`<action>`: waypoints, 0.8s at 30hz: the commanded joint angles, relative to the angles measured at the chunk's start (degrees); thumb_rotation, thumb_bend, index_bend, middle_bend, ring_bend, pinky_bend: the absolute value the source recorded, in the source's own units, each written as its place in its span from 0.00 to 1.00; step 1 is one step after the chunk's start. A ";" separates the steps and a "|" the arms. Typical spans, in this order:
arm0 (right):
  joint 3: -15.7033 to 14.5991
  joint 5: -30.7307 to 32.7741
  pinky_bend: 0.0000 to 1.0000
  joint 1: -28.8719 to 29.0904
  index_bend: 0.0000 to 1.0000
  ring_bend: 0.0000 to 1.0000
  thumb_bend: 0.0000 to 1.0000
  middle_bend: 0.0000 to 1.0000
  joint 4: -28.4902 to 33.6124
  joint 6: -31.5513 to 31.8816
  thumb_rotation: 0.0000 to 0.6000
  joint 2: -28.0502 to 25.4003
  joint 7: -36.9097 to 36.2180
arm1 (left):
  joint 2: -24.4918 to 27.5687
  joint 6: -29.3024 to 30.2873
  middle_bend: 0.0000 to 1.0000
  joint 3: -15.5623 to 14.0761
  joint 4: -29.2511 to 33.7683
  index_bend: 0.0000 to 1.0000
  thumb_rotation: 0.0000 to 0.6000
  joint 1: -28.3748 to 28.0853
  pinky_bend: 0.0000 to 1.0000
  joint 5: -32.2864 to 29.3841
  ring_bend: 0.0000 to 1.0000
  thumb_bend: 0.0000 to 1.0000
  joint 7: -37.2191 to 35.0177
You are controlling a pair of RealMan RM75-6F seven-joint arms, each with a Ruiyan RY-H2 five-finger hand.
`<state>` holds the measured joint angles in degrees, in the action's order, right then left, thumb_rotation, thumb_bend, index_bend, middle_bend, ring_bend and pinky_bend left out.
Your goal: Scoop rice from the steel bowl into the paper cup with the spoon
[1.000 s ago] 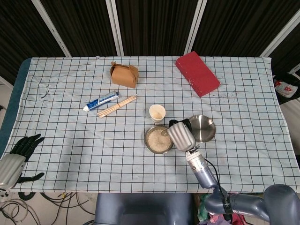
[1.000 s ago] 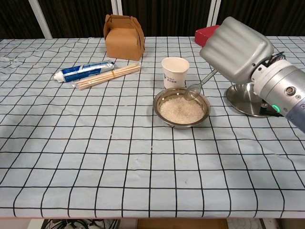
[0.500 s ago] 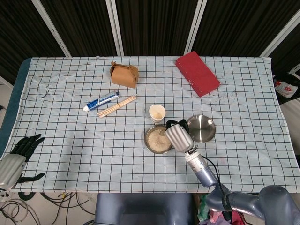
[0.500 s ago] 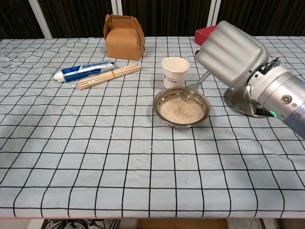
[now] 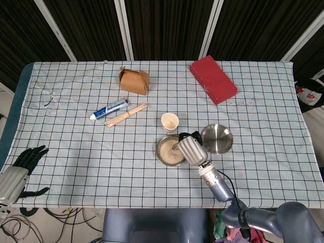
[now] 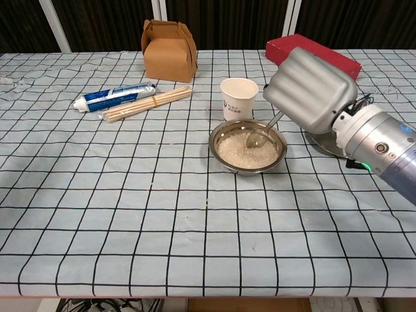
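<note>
The robot's right hand (image 6: 311,92) grips a metal spoon (image 6: 261,134), which has dipped over the last second from the rim into the white rice of the round steel bowl (image 6: 248,145), so a scoop is likely starting. The white paper cup (image 6: 238,99) stands just behind the bowl. The left hand (image 5: 20,169) rests open at the table's near-left edge.
</note>
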<state>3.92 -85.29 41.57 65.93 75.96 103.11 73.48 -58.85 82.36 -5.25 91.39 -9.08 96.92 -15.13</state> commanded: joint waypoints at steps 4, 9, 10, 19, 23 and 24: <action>-0.87 -0.70 1.00 -0.66 0.65 1.00 0.43 1.00 0.54 -1.34 1.00 0.37 -0.84 | 0.04 0.05 0.00 -0.02 0.02 0.00 1.00 0.02 0.00 0.03 0.00 0.02 -0.01; -0.95 0.17 1.00 -1.59 0.65 1.00 0.43 1.00 2.60 -2.81 1.00 0.38 -1.75 | 0.01 -0.05 0.00 0.00 0.08 0.00 1.00 0.03 0.00 -0.13 0.00 0.02 0.16; -0.68 0.69 1.00 -1.84 0.65 1.00 0.43 1.00 3.07 -2.98 1.00 0.49 -1.82 | 0.02 -0.10 0.00 -0.01 0.11 0.00 1.00 0.03 0.00 -0.16 0.00 0.02 0.16; 2.19 5.89 1.00 -3.51 0.65 1.00 0.44 1.00 7.92 -4.26 1.00 0.79 -1.24 | 0.03 -0.26 0.00 0.09 0.16 0.00 1.00 0.03 0.00 -0.45 0.00 0.02 0.57; 3.46 9.17 1.00 -4.41 0.65 1.00 0.44 1.00 10.72 -4.89 1.00 0.55 -1.24 | 0.06 -0.33 0.00 0.09 0.25 0.00 1.00 0.04 0.00 -0.55 0.00 0.02 0.61; 3.89 10.09 1.00 -4.66 0.65 1.00 0.44 1.00 11.52 -4.97 1.00 0.53 -1.68 | 0.06 -0.33 0.00 0.13 0.25 0.00 1.00 0.07 0.00 -0.65 0.00 0.02 0.78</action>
<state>7.02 -76.54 37.47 76.20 71.33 103.75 72.16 -58.79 82.03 -5.13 91.64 -9.03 96.31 -14.41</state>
